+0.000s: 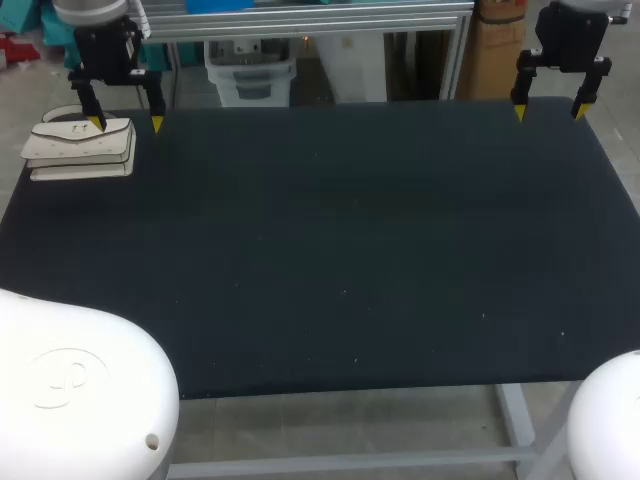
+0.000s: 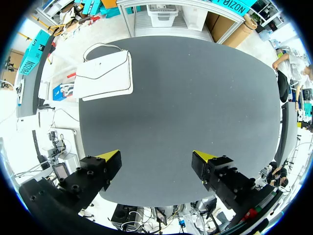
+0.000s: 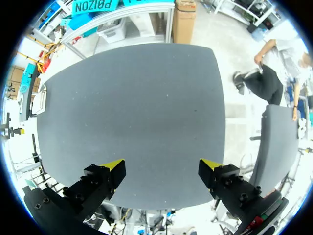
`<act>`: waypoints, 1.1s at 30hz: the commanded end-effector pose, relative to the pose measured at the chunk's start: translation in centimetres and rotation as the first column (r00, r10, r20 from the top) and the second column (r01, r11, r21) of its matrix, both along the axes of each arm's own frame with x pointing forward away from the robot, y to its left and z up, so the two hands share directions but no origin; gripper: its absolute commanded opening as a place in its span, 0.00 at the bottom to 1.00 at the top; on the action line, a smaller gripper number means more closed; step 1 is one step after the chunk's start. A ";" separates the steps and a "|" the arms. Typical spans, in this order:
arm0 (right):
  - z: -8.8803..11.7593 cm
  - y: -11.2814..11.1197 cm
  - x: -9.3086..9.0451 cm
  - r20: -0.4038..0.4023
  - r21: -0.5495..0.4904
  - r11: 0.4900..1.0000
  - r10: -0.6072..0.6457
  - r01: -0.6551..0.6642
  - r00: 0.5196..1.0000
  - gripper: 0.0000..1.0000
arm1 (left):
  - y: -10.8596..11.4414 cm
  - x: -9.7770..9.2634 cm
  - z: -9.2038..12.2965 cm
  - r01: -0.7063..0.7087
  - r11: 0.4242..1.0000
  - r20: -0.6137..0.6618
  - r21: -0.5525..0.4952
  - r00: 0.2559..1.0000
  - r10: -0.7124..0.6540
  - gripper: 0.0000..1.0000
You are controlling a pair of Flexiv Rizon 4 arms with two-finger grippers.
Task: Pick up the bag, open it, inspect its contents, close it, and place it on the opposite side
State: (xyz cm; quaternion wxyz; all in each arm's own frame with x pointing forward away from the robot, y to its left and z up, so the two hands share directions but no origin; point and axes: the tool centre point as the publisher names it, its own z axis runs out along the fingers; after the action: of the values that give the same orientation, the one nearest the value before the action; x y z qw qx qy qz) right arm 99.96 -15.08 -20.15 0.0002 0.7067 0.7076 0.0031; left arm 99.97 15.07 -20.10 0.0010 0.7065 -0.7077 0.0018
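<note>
**Bag lies shut at the far left corner; neither arm holds it**

The white bag (image 1: 80, 150) lies flat on the dark table (image 1: 350, 250), at its far left corner and close to the left edge. Its flap is down over the front, and its thin strap curls on the table at the far side of it. In the left wrist view the bag (image 2: 105, 73) shows as closed, with nothing of its inside visible.

The left end effector (image 1: 127, 123) hangs over that same corner with its fingers spread wide and nothing between them. Its own wrist view shows the left end effector (image 2: 157, 156) raised above the table, with the bag ahead of the yellow tips and apart from them, so there is no contact. The right end effector (image 1: 548, 112) hangs over the far right corner, also spread open and empty. From the right end effector (image 3: 164, 164), the bag (image 3: 39, 100) is only a pale sliver at the far edge of the table, well apart.

My reading is that the task stands at one of its two ends. If the bag belongs on the right, everything is left to do: the pickup, opening, inspection, closing and the transfer across. If it came from the right, the work is finished. The pictures alone cannot settle which, though the left arm poised over the bag suits a pickup about to begin.
</note>
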 end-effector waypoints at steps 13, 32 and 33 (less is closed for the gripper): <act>0.1 0.1 0.1 -0.003 -0.002 1.000 0.000 0.000 1.000 1.00 | 0.0 0.0 0.1 -0.001 1.000 0.000 0.002 1.000 0.001 1.00; -1.8 6.0 -1.7 0.346 0.046 0.838 0.497 -0.543 0.796 1.00 | 5.6 2.8 -0.4 0.009 0.918 -0.120 -0.396 0.991 -0.062 1.00; -2.0 6.4 -1.9 0.366 0.044 0.817 0.522 -0.575 0.770 1.00 | 5.9 2.9 -0.4 0.008 0.909 -0.120 -0.418 0.991 -0.064 1.00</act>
State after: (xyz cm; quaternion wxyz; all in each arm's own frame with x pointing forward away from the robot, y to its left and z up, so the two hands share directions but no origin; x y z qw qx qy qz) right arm 99.19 -8.91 -21.25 0.0117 0.5389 0.8382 0.0821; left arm 101.96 19.70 -20.21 0.1306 0.6870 -0.7110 0.0735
